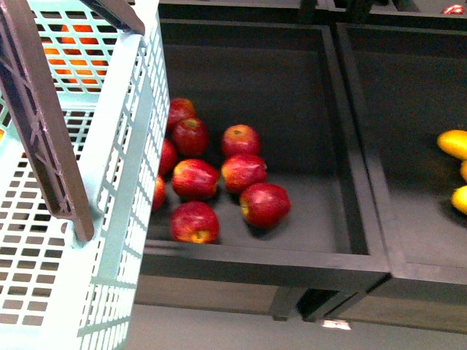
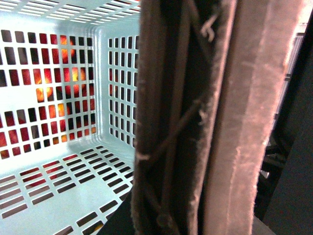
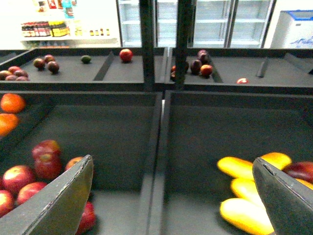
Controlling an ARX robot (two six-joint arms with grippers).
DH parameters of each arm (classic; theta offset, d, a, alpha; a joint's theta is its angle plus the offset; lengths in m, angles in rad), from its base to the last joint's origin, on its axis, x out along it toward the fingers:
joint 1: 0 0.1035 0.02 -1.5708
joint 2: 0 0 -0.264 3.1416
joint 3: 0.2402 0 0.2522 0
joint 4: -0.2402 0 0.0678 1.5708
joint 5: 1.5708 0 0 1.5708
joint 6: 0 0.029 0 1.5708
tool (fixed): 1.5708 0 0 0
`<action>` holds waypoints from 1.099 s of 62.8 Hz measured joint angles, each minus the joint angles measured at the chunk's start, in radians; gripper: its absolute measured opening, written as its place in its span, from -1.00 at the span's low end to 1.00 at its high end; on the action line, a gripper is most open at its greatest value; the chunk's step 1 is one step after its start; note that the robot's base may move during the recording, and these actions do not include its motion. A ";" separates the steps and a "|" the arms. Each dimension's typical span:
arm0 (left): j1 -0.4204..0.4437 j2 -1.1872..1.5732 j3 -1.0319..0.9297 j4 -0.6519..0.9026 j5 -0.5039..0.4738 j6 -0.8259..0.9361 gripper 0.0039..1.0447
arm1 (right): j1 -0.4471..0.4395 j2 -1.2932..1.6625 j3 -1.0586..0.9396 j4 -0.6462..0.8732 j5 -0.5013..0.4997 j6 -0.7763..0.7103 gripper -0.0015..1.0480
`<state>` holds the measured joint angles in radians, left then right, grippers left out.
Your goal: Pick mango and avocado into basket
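The pale teal basket (image 1: 109,219) fills the left of the front view, its brown ribbed handle (image 1: 44,131) slanting across it. In the left wrist view that handle (image 2: 215,117) stands right against the camera with my left gripper shut on it; the fingers themselves are hidden. The slotted basket floor (image 2: 54,196) holds no fruit that I can see. Yellow mangoes (image 1: 454,144) lie in the right-hand bin. My right gripper (image 3: 171,205) hangs open above the bins, with the mangoes (image 3: 244,213) beside one finger (image 3: 286,200). One small dark green fruit, likely an avocado (image 3: 86,59), lies in a far bin.
Red apples (image 1: 219,175) lie in the left part of the middle bin, which has dark raised walls (image 1: 357,146). Orange tangerines (image 1: 80,44) show through the basket wall and lie in the bin to the left of the apples (image 3: 11,103). Far bins hold dark red fruit (image 3: 200,63). Glass-door fridges (image 3: 195,24) stand behind.
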<state>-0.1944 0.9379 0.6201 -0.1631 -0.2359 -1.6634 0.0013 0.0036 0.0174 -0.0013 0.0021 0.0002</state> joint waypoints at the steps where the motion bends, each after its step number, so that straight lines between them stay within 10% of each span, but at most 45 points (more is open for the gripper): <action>1: 0.000 0.000 0.000 0.000 0.000 0.000 -0.73 | 0.000 0.000 0.000 0.000 0.000 0.000 0.83; 22: 0.008 -0.002 0.000 0.000 -0.029 0.013 -0.73 | -0.001 0.000 0.000 0.000 -0.008 0.000 0.83; 28: 0.006 0.048 0.024 -0.013 0.116 0.229 -0.73 | -0.001 0.000 0.000 0.000 -0.003 0.000 0.83; 40: -0.098 0.313 0.184 0.074 0.121 0.560 -0.73 | -0.001 0.000 0.000 0.000 -0.003 0.000 0.83; 69: -0.352 0.764 0.686 0.027 0.199 0.595 -0.73 | -0.001 0.000 0.000 0.000 -0.002 0.000 0.83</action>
<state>-0.5465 1.7023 1.3064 -0.1360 -0.0368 -1.0679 0.0006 0.0036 0.0174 -0.0013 -0.0002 0.0002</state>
